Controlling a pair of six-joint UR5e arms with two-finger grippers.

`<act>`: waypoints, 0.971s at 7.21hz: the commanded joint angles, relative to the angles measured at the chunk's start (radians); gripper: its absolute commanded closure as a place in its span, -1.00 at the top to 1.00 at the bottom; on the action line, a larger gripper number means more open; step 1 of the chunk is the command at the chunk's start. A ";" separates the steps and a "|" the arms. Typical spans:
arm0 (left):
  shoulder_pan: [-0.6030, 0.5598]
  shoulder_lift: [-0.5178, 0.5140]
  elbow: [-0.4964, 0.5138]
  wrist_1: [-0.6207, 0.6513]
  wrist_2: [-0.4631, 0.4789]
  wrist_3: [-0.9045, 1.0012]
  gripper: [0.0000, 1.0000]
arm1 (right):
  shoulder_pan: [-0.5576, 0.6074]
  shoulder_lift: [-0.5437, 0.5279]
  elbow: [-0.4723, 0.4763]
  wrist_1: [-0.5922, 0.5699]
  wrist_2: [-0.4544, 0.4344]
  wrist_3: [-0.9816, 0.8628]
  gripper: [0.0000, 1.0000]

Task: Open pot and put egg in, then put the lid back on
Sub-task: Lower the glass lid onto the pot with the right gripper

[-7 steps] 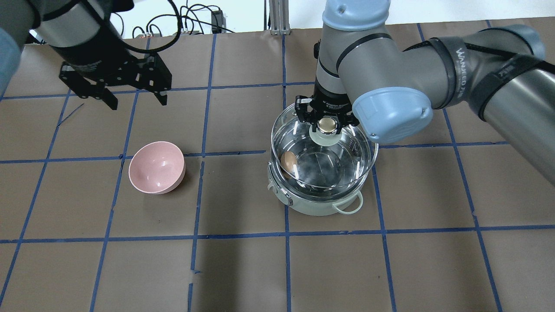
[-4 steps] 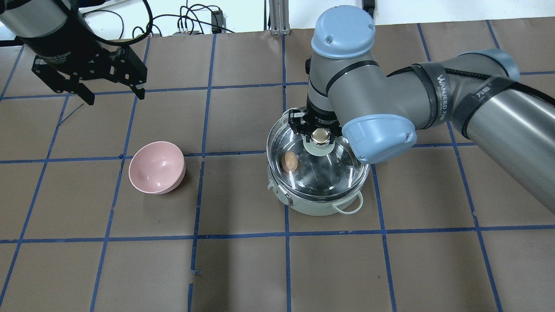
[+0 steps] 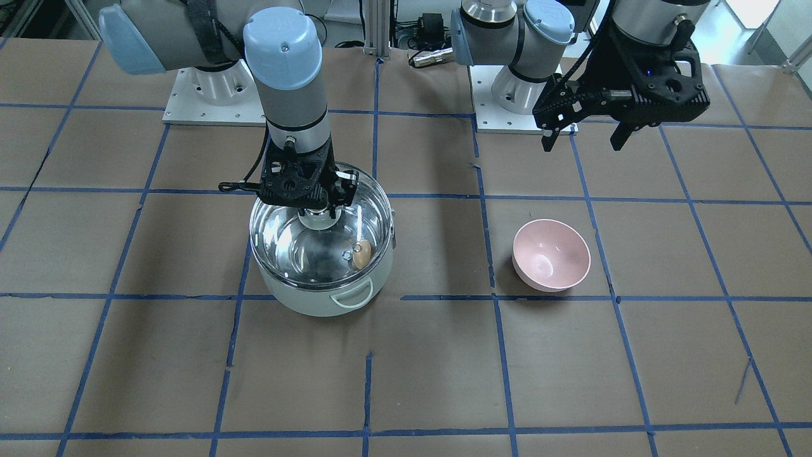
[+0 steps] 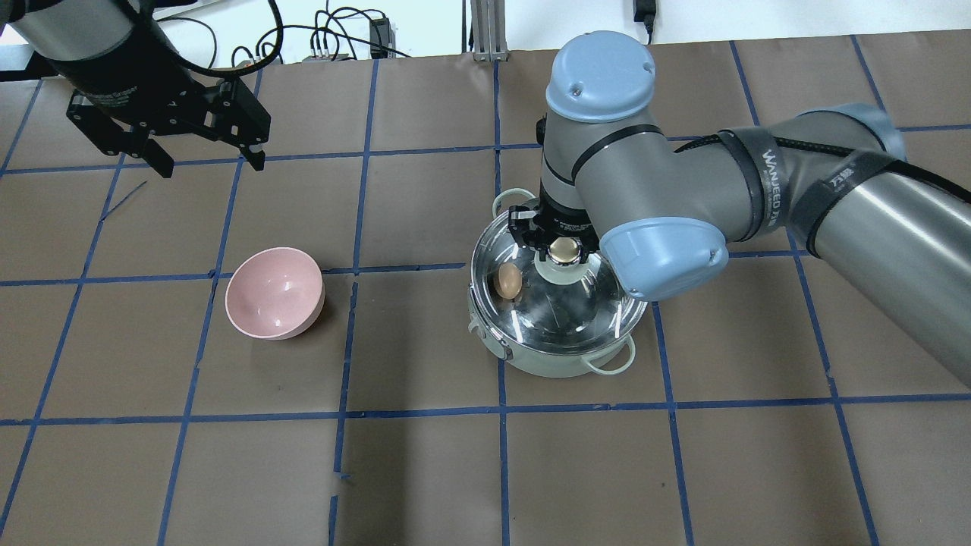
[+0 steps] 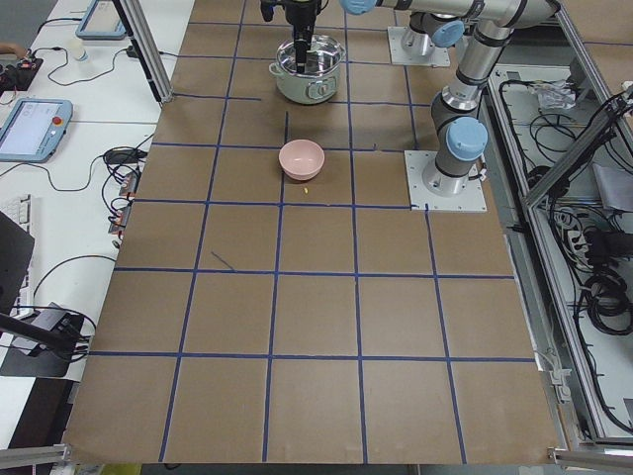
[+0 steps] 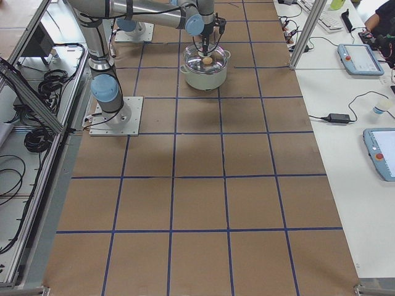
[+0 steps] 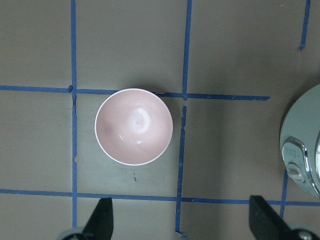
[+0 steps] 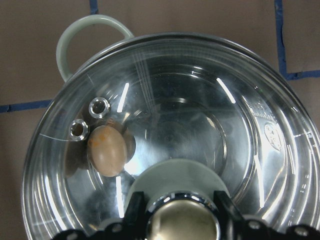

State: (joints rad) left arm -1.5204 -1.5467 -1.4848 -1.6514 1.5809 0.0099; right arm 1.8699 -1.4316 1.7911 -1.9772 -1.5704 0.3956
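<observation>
The pale mint-green pot point(image 4: 557, 365) stands right of the table's middle. The clear glass lid point(image 4: 565, 307) lies level over its rim. My right gripper point(image 4: 564, 250) is shut on the lid's beige-gold knob point(image 8: 182, 220). The tan egg point(image 4: 507, 282) lies inside the pot under the glass, and it also shows in the right wrist view point(image 8: 107, 150) and the front view point(image 3: 361, 254). My left gripper point(image 4: 211, 165) is open and empty, high above the far left of the table, well away from the pot.
An empty pink bowl point(image 4: 274, 293) stands left of the pot, and it also shows in the left wrist view point(image 7: 134, 126). Brown paper with blue tape lines covers the table point(image 4: 455, 470). Cables lie past the far edge.
My right gripper has lowered the lid from a tilted hold above the pot down onto its rim. My left gripper has drawn back towards the far left.
</observation>
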 commanded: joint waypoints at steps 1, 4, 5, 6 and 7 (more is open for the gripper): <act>0.003 -0.001 -0.002 0.002 -0.001 0.025 0.99 | 0.000 0.000 0.001 -0.002 -0.002 0.000 -0.53; 0.002 0.000 -0.006 0.002 -0.001 0.025 0.99 | 0.000 0.000 0.001 -0.040 -0.003 0.005 -0.13; 0.002 0.000 -0.006 0.002 -0.002 0.025 0.99 | 0.000 0.000 0.001 -0.040 -0.003 0.006 -0.12; 0.002 0.000 -0.006 0.002 -0.001 0.025 0.99 | 0.000 0.000 0.001 -0.040 -0.003 0.009 -0.13; 0.002 0.000 -0.005 0.002 0.001 0.025 0.99 | -0.002 0.000 0.001 -0.040 -0.006 0.012 -0.14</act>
State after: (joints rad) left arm -1.5186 -1.5463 -1.4907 -1.6490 1.5800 0.0353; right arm 1.8696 -1.4312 1.7917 -2.0169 -1.5746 0.4044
